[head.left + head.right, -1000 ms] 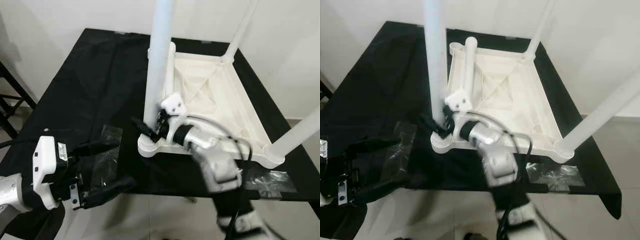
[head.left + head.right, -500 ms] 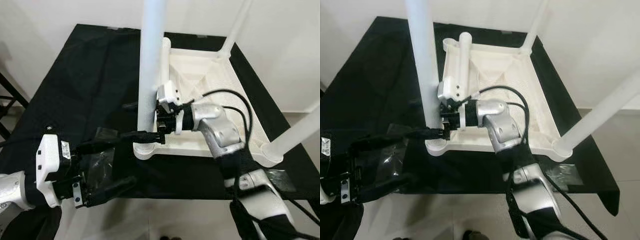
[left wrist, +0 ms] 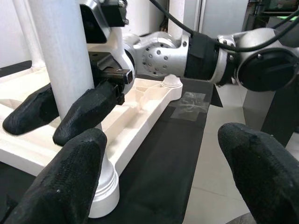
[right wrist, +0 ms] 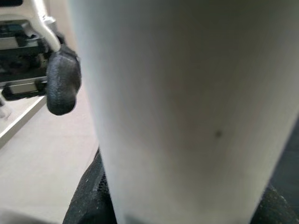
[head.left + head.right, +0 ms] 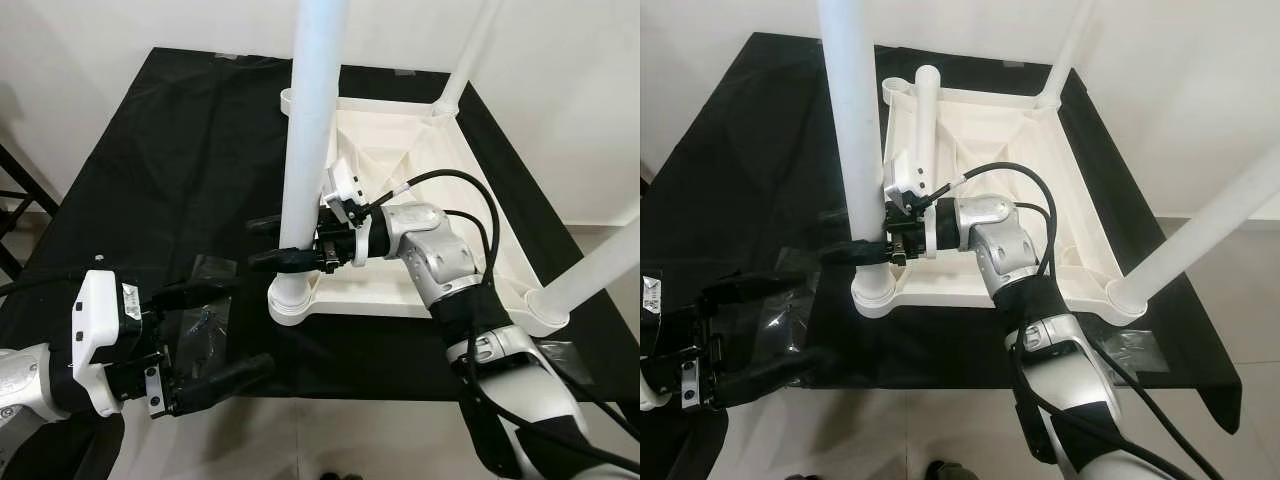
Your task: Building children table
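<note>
A white children's table [image 5: 400, 170] lies upside down on a black-covered table [image 5: 170, 150]. Its near-left leg [image 5: 310, 130] stands upright in the corner socket [image 5: 290, 300]. My right gripper [image 5: 262, 242] reaches in from the right and is shut on this leg low down, with one black finger on each side; in the right wrist view the leg [image 4: 187, 107] sits close between the fingers. My left gripper [image 5: 250, 325] hangs open at the table's front left edge, holding nothing, short of the socket. Through its open fingers, the left wrist view shows the leg [image 3: 65, 56].
Two more legs stand up at the far right corner [image 5: 470, 50] and near right corner [image 5: 600, 265]. Another white tube [image 5: 925, 120] shows by the far left corner. Clear plastic wrappers lie at the front left [image 5: 205, 315] and front right [image 5: 560, 350]. A dark frame [image 5: 15, 190] stands on the left.
The right gripper's fingers have drawn together onto the near-left leg, and the leg leans a little more to the right in its socket. The left gripper has stayed open in place.
</note>
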`<state>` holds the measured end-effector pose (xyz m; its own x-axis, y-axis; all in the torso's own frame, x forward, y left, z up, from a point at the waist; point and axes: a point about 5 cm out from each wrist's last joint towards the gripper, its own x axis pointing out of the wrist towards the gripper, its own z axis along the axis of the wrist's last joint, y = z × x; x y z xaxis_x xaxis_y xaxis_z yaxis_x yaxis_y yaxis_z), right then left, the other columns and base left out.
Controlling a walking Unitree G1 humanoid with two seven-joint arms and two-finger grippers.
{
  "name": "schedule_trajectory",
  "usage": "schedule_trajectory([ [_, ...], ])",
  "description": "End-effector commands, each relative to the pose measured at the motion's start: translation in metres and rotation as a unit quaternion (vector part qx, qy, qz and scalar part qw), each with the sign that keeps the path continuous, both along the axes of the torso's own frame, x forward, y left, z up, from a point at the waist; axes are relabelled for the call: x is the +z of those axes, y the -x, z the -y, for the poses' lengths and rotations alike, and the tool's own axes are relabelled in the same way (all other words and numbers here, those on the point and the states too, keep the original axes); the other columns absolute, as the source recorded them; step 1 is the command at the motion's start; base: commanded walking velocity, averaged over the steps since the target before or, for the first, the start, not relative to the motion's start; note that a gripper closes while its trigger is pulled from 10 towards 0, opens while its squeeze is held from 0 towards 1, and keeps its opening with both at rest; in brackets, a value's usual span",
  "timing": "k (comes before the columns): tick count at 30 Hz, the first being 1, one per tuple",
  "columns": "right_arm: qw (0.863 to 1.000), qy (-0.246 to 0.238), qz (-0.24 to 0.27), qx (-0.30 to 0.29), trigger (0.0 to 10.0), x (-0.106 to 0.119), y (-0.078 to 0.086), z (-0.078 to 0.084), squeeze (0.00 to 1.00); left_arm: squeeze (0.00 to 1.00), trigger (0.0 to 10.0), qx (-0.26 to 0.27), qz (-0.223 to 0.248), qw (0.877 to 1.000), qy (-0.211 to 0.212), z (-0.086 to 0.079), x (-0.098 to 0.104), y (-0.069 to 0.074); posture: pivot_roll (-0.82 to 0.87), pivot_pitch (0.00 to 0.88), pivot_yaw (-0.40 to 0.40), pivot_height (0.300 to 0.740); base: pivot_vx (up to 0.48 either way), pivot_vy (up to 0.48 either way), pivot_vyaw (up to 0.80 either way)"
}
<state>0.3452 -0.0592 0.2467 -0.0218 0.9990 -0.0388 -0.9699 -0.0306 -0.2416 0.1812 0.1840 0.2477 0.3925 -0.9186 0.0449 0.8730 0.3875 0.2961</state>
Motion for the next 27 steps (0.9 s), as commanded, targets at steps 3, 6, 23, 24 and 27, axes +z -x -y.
schedule_trajectory([
  [3,0.985,0.007,-0.015,-0.169,0.0,-0.038,-0.002,0.02,0.0,0.0,10.0,-0.006,-0.007,1.0,-0.009,-0.001,-0.001,0.002,0.12,0.203,-0.123,0.74,0.0,0.0,0.0],
  [6,0.98,0.007,-0.015,-0.198,0.0,-0.043,-0.001,0.023,0.0,0.0,10.0,-0.006,-0.007,1.0,-0.009,-0.002,-0.001,0.003,0.12,0.204,-0.124,0.74,0.0,0.0,0.0],
  [23,0.824,0.002,-0.086,-0.56,10.0,-0.083,0.029,0.041,0.0,0.0,10.0,-0.008,-0.011,1.0,-0.01,-0.001,-0.002,0.004,0.12,0.209,-0.11,0.74,0.0,0.0,0.0],
  [24,0.825,0.002,-0.082,-0.559,10.0,-0.08,0.029,0.041,0.0,0.0,10.0,-0.008,-0.011,1.0,-0.01,-0.001,-0.002,0.003,0.12,0.208,-0.108,0.74,0.0,0.0,0.0],
  [27,0.826,-0.01,-0.084,-0.558,10.0,-0.073,0.03,0.041,1.0,0.0,10.0,-0.009,-0.011,1.0,-0.01,-0.001,-0.002,0.003,0.12,0.208,-0.109,0.74,0.0,0.0,0.0],
])
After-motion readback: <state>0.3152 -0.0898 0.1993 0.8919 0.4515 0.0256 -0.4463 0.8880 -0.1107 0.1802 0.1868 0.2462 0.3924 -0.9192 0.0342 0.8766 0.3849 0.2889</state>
